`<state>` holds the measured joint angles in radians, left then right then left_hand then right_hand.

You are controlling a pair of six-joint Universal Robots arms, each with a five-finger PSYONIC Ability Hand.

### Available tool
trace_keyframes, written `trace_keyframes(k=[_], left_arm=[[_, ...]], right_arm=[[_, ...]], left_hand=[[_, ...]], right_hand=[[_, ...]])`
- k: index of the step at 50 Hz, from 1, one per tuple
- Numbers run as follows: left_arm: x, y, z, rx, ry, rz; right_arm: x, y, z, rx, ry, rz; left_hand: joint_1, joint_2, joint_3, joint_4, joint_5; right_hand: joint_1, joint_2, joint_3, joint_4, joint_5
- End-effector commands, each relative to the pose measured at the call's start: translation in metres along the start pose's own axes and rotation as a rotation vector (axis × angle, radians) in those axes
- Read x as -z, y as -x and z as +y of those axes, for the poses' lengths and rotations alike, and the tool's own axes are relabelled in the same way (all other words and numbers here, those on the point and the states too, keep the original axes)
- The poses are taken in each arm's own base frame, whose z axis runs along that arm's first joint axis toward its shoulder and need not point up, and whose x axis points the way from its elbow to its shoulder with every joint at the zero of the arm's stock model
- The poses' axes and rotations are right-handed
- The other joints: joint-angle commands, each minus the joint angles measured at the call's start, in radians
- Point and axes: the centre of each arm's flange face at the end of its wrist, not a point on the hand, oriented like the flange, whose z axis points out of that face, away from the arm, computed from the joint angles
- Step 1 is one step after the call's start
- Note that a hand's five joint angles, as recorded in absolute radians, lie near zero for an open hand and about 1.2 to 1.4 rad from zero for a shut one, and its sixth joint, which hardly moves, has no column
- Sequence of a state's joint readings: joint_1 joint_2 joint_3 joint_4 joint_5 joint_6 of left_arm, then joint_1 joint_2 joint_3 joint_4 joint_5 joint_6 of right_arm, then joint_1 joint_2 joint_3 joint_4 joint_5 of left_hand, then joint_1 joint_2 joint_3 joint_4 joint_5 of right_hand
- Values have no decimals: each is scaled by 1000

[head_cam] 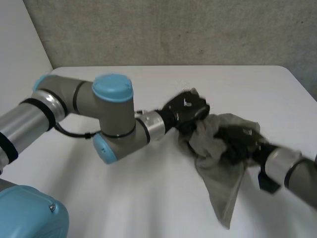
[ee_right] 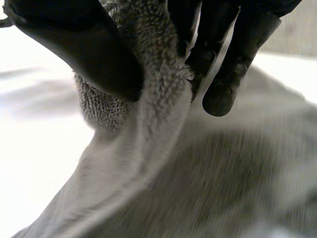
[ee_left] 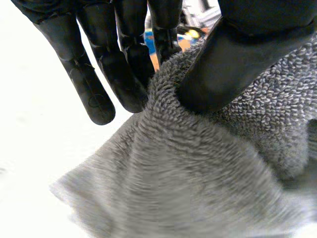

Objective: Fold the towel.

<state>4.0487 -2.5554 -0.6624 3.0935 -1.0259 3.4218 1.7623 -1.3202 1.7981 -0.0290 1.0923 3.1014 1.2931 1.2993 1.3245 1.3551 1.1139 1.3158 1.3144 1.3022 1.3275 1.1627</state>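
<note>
A grey towel [head_cam: 220, 171] lies bunched at the right middle of the white table [head_cam: 124, 198], one end trailing toward the front edge. My left hand [head_cam: 185, 110] is at the towel's far left part. In the left wrist view its thumb [ee_left: 233, 54] and fingers [ee_left: 124, 64] pinch a fold of the towel [ee_left: 198, 163]. My right hand [head_cam: 240, 141] sits on the towel's right side. In the right wrist view its thumb [ee_right: 84, 49] and fingers [ee_right: 233, 59] clamp a raised ridge of the towel [ee_right: 158, 99].
The table's back edge meets a grey wall [head_cam: 173, 29]. The left arm [head_cam: 99, 114] reaches across the table's middle and the right arm [head_cam: 287, 171] comes in from the right.
</note>
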Motion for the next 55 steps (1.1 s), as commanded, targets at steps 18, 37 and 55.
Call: trace_keyframes(k=[18, 37, 55], left_arm=[[86, 65, -136, 78, -197, -516], [126, -42, 2, 260, 208, -366], [129, 58, -29, 210, 70, -537]], right_arm=[[2, 77, -195, 515, -684, -38], [-6, 75, -25, 893, -148, -59], [-3, 47, 3, 838, -44, -4]], left_hand=[[103, 97, 72, 41, 108], [-426, -432, -458, -488, -422], [-1083, -1089, -1114, -1144, -1078]], right_hand=[[80, 82, 94, 69, 59], [80, 82, 94, 69, 59], [80, 82, 94, 69, 59]])
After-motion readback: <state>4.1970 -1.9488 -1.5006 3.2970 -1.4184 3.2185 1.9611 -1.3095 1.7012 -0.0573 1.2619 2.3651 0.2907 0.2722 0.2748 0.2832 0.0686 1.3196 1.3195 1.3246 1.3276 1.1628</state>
